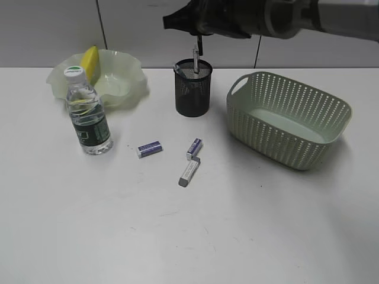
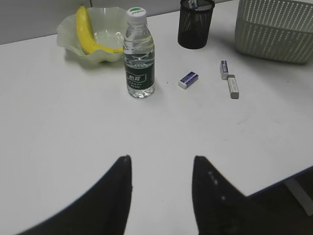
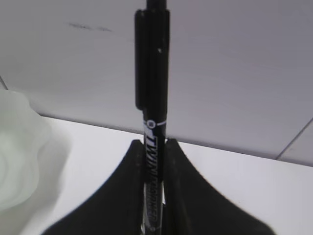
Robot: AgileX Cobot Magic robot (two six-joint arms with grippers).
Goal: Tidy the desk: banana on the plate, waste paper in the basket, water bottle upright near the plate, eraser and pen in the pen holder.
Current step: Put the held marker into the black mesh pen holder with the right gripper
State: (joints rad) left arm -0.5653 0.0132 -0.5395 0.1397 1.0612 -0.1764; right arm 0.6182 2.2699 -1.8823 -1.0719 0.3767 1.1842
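My right gripper [image 1: 199,39] is shut on a black pen [image 3: 152,73] and holds it upright just above the black mesh pen holder [image 1: 193,89]. Another pen [image 1: 195,58] stands in the holder. The banana [image 1: 90,61] lies in the pale green plate [image 1: 127,83]. The water bottle [image 1: 87,115] stands upright in front of the plate. Three erasers lie on the desk [image 1: 189,236]: one [image 1: 149,148], a second [image 1: 194,148] and a grey one [image 1: 189,173]. The sage green basket [image 1: 287,118] is at the right. The waste paper is out of view. My left gripper [image 2: 161,164] is open and empty over bare desk.
The left wrist view shows the bottle [image 2: 139,63], the banana [image 2: 85,34], the pen holder [image 2: 195,24], the basket [image 2: 276,27] and the desk's near edge at the lower right. A grey wall runs behind the desk.
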